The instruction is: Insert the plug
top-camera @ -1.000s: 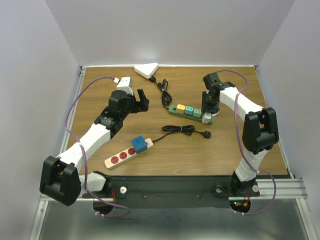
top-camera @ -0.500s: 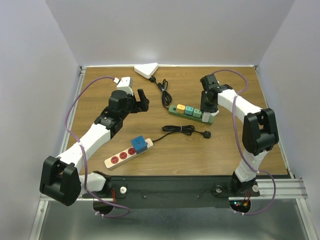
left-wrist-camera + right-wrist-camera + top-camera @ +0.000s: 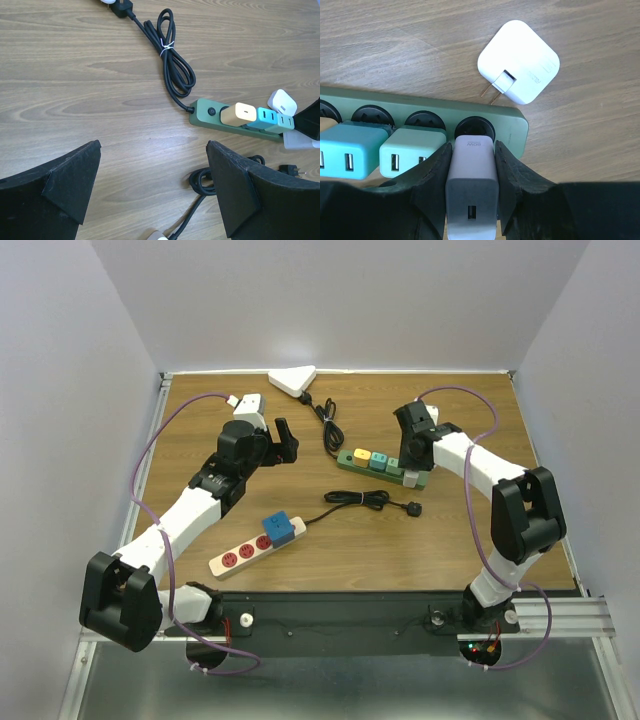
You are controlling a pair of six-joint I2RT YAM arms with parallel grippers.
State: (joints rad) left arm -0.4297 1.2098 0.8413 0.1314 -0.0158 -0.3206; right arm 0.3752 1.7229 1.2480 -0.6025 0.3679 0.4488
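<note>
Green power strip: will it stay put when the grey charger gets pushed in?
Probably slides: the green power strip lies unbraced on the smooth table. Looks rigid, so unlikely to flex. Its coiled cord seems slack, offering little anchoring.

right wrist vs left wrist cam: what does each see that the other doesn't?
Right wrist only: right gripper shut on the grey charger, lined up at the green power strip's end socket; the white charger's prongs. Left wrist only: coiled black cable, switch. Both: the strip, teal adapters, white charger.
</note>
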